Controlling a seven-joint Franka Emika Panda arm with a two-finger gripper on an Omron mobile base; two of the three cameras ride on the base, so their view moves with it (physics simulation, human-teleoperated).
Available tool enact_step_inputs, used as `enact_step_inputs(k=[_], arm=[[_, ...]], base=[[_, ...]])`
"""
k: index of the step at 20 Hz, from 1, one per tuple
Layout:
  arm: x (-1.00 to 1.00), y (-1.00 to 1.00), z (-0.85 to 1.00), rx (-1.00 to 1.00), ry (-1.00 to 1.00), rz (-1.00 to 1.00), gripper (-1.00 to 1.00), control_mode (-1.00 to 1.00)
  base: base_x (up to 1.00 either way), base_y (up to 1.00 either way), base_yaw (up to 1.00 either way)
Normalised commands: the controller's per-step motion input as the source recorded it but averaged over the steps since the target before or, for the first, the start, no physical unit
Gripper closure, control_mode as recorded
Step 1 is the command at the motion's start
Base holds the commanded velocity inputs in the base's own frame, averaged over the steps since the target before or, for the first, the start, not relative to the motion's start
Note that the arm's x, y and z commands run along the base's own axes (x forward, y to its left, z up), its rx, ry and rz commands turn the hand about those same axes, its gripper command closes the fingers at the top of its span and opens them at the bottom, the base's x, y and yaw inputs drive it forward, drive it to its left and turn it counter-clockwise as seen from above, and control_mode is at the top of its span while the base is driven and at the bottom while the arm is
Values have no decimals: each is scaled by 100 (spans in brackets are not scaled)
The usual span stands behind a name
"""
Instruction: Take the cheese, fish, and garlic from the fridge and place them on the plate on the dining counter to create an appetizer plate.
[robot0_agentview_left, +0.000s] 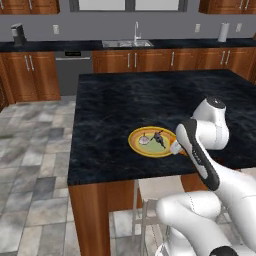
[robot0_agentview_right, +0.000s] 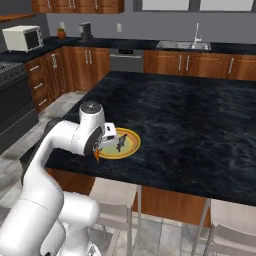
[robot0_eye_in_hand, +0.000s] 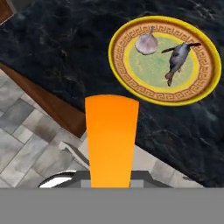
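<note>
Last of three: the gripper (robot0_eye_in_hand: 110, 186), jaws clamped on the cheese (robot0_eye_in_hand: 111, 140), hovers near the plate (robot0_eye_in_hand: 205, 83) already bearing garlic (robot0_eye_in_hand: 147, 43) and fish (robot0_eye_in_hand: 177, 59), needing only to carry across the black marbled tabletop (robot0_eye_in_hand: 65, 52) and release.

We are in a home kitchen. We see reddish-brown wooden cabinets (robot0_agentview_left: 30, 75) along the wall, a sink with a tall tap (robot0_agentview_left: 127, 43), a steel dishwasher (robot0_agentview_left: 73, 71), a white microwave (robot0_agentview_right: 22, 38) and a black stove (robot0_agentview_right: 14, 95). A big island table (robot0_agentview_left: 150, 105) with a black marbled top stands on a grey tiled floor (robot0_agentview_left: 30, 165), with stools (robot0_agentview_right: 115, 197) tucked beneath it.
</note>
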Motion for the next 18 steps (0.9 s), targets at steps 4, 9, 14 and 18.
enact_step_inputs(k=[4, 9, 14, 18], arm=[[72, 15, -14, 0, 12, 17, 100, -100], [39, 19, -10, -4, 1, 0, 100, -100], [40, 24, -17, -2, 0, 0, 100, -100], [21, 19, -37, -3, 0, 0, 100, -100]], base=[[0, 0, 0], [0, 0, 0], [0, 0, 0], [0, 0, 0]])
